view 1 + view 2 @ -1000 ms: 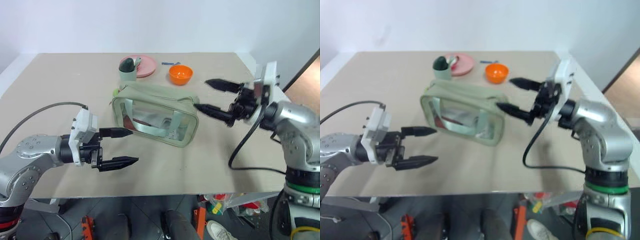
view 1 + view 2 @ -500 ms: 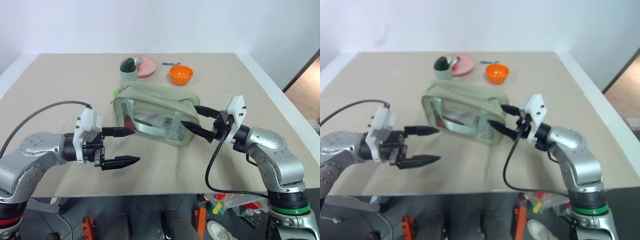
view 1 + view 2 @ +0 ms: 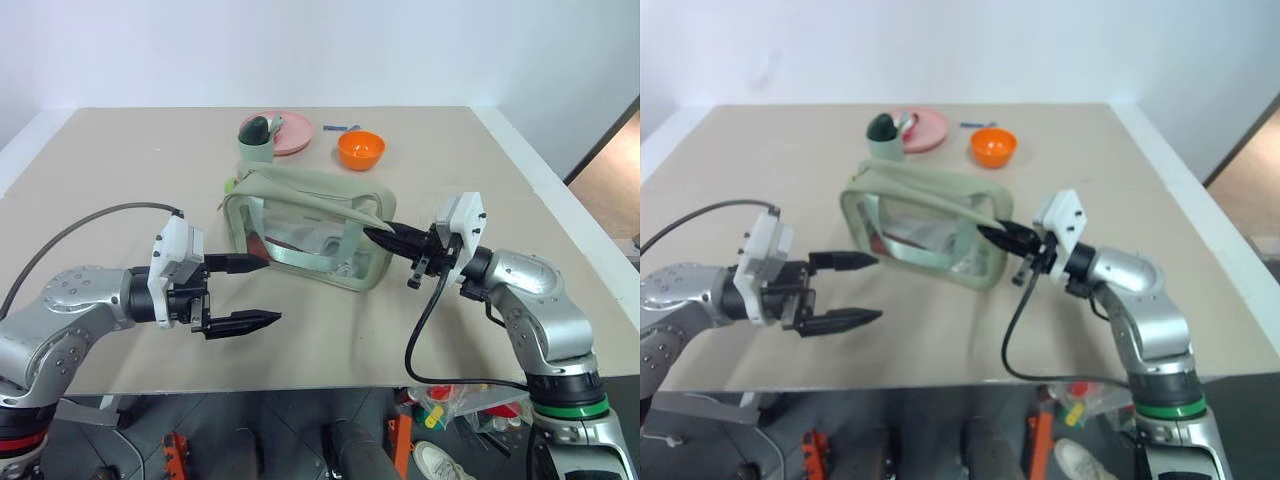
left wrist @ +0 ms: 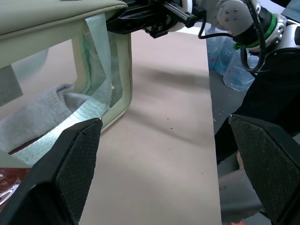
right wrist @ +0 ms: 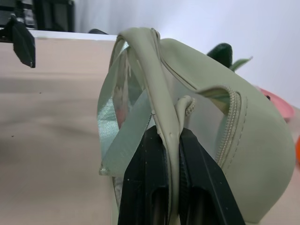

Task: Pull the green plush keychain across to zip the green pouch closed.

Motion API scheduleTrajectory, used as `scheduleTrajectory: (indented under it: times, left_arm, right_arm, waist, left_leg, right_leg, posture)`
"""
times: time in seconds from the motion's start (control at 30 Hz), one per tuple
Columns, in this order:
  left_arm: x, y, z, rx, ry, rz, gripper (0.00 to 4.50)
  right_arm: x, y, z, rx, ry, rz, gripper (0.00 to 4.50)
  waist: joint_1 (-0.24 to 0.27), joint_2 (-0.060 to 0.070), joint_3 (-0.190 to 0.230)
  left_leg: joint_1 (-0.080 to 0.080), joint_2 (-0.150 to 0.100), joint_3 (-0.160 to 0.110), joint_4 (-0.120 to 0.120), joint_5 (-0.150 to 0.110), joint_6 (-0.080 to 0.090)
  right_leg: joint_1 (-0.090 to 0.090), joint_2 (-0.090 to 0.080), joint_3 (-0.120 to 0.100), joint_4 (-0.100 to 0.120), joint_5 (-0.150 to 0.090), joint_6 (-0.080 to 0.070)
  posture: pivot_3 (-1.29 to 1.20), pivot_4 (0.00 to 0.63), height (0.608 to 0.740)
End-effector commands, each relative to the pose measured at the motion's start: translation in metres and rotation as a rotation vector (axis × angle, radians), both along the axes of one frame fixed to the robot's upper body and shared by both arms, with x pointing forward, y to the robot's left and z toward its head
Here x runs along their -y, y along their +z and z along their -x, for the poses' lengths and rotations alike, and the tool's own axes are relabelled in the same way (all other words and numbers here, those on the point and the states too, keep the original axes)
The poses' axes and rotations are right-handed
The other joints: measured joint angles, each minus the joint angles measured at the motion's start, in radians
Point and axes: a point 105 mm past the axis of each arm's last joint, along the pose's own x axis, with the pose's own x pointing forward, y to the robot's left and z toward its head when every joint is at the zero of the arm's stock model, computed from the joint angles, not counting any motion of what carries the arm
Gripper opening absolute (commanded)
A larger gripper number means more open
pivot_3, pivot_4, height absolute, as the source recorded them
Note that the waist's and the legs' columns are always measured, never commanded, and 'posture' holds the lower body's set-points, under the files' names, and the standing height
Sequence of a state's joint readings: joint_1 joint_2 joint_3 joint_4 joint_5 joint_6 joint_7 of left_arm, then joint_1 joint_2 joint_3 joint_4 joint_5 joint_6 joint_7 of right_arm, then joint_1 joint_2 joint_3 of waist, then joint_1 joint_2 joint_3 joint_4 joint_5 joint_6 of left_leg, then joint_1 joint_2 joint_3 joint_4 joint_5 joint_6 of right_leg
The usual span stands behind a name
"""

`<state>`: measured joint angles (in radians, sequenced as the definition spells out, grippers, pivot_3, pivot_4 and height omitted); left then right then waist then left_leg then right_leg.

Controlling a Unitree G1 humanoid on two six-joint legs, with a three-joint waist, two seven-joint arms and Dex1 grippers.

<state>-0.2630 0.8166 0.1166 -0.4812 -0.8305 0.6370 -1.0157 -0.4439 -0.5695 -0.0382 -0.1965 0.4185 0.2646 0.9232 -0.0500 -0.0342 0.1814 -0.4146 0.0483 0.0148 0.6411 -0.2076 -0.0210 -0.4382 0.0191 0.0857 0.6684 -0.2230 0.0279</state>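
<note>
The green pouch (image 3: 330, 187) stands mid-table, a pale sage bag with clear panels and grey cloth inside. At its left end a bit of the lime green plush keychain (image 3: 231, 185) peeks out. My right gripper (image 3: 378, 234) is shut on the pouch's top edge beside the zip at the right end, and the edge runs taut between the two black fingers (image 5: 149, 178). My left gripper (image 3: 268, 291) hangs open just left of the pouch, a little in front of it, touching nothing. The left wrist view looks along the pouch's clear front panel (image 4: 56, 112) towards the right gripper (image 4: 140, 18).
Behind the pouch stand a pale green cup (image 3: 256, 150) holding a dark green rounded object, a pink plate (image 3: 292, 138) and an orange bowl (image 3: 361, 148). A small blue item (image 3: 340, 127) lies at the back. Bare tabletop lies in front of the pouch.
My right gripper came down and in to the pouch's right end and shut on its top edge. The left gripper stayed open in place.
</note>
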Motion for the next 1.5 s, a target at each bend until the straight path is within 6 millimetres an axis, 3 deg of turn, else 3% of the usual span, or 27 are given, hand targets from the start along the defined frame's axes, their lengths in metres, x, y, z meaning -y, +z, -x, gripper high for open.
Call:
scheduleTrajectory:
  times: [0.03, 0.47, 0.7, 1.03, 1.17, 1.27, 1.5]
  left_arm:
    - [0.000, 0.003, 0.001, 0.024, -0.002, -0.003, 4.50]
    - [-0.001, 0.001, 0.002, 0.027, 0.011, -0.019, 4.50]
    - [-0.001, 0.003, 0.001, 0.037, 0.024, -0.019, 4.50]
    - [-0.001, 0.003, -0.006, 0.056, 0.060, -0.007, 4.50]
    - [-0.005, 0.005, -0.013, 0.050, 0.119, 0.032, 4.50]
    - [-0.020, 0.014, -0.023, 0.004, 0.231, 0.124, 4.50]
    - [-0.092, 0.026, -0.049, -0.120, 0.572, 0.263, 4.50]
  right_arm:
    - [-0.007, 0.024, 0.010, 0.089, 0.141, -0.040, 0.04]
    - [0.017, 0.016, 0.004, 0.102, 0.217, 0.052, 0.04]
    - [0.027, 0.040, -0.003, 0.154, 0.159, -0.015, 0.04]
    - [0.027, -0.005, -0.002, 0.091, 0.146, 0.045, 0.04]
    - [0.026, -0.008, -0.004, 0.096, 0.140, 0.048, 0.04]
    - [0.025, -0.008, -0.004, 0.103, 0.148, 0.056, 0.04]
    - [0.021, -0.006, -0.003, 0.115, 0.164, 0.071, 0.04]
  waist:
    - [0.000, 0.000, 0.000]
    - [0.002, 0.000, 0.000]
    - [0.002, 0.000, 0.000]
    - [0.001, 0.000, 0.000]
    - [0.001, 0.000, 0.000]
    - [0.000, 0.000, 0.000]
    - [-0.001, 0.000, 0.000]
  left_leg:
    - [0.000, 0.000, 0.000, 0.000, 0.000, 0.000]
    - [-0.001, 0.000, 0.000, 0.000, 0.000, 0.000]
    - [0.000, 0.000, 0.000, 0.000, 0.000, 0.000]
    - [0.000, 0.000, 0.000, 0.000, 0.000, 0.000]
    - [0.004, 0.000, 0.000, 0.000, 0.000, 0.000]
    - [0.008, 0.000, 0.001, 0.000, 0.000, 0.000]
    - [0.011, 0.001, 0.000, 0.000, 0.000, 0.000]
  right_leg:
    - [0.000, 0.000, 0.000, 0.000, 0.000, 0.000]
    - [0.000, 0.000, 0.000, 0.000, 0.000, 0.001]
    - [0.001, 0.000, 0.000, 0.000, 0.000, 0.001]
    - [0.001, 0.000, 0.000, 0.000, 0.000, 0.001]
    - [0.004, 0.000, 0.000, 0.000, 0.000, 0.000]
    - [0.008, 0.000, 0.001, 0.000, 0.000, 0.000]
    - [0.010, 0.001, 0.000, 0.000, 0.001, -0.001]
  posture:
    - [0.00, 0.150, 0.740]
    - [0.00, 0.150, 0.740]
    - [0.00, 0.150, 0.740]
    - [0.00, 0.150, 0.740]
    - [0.00, 0.150, 0.740]
    - [0.00, 0.150, 0.740]
    - [0.00, 0.150, 0.740]
